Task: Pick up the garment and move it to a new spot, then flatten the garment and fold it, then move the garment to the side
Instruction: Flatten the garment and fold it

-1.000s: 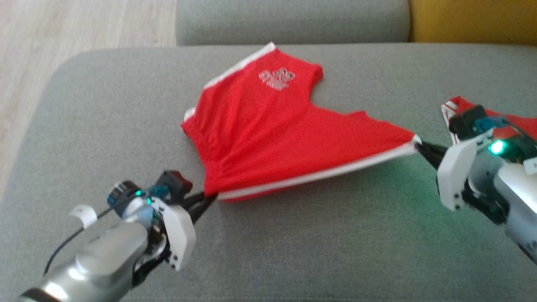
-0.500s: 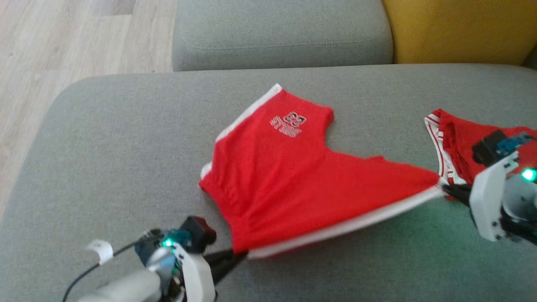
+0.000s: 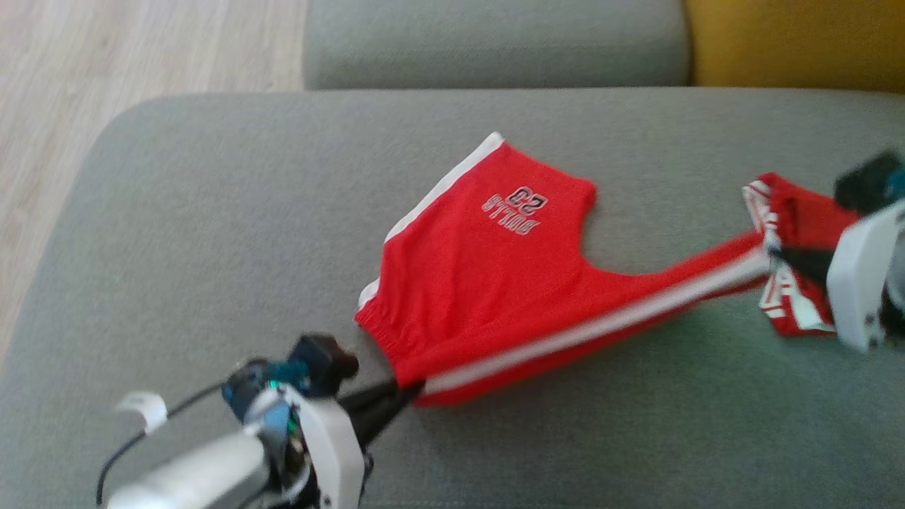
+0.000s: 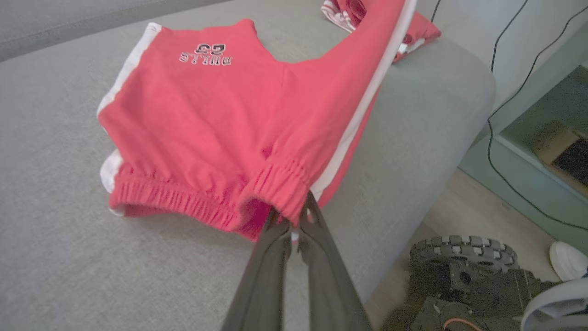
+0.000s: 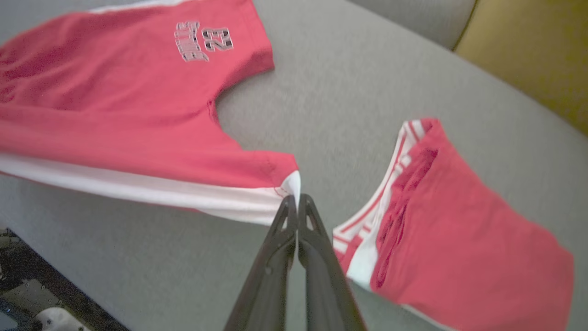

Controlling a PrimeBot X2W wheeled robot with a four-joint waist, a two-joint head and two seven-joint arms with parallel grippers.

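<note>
Red shorts (image 3: 481, 283) lie on the grey sofa (image 3: 212, 247), far leg flat, near side stretched between the grippers. Left gripper (image 3: 409, 387) is clamped on the waistband corner. Right gripper (image 3: 774, 253) is clamped on the white-striped hem corner. The stretched edge appears raised off the cushion, though blur prevents certainty. Second red garment (image 5: 459, 239) lies just beside the right gripper.

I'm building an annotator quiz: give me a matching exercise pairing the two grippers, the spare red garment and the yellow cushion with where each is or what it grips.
Things: 1 left gripper; 2 right gripper; 3 spare red garment; 4 yellow cushion.
States: A lying loose on the sofa; B behind the seat, far right; C shut on the waistband of the red shorts; D shut on a leg-hem corner of the shorts.
Pairs: 1-C; 2-D; 3-A; 4-B.
</note>
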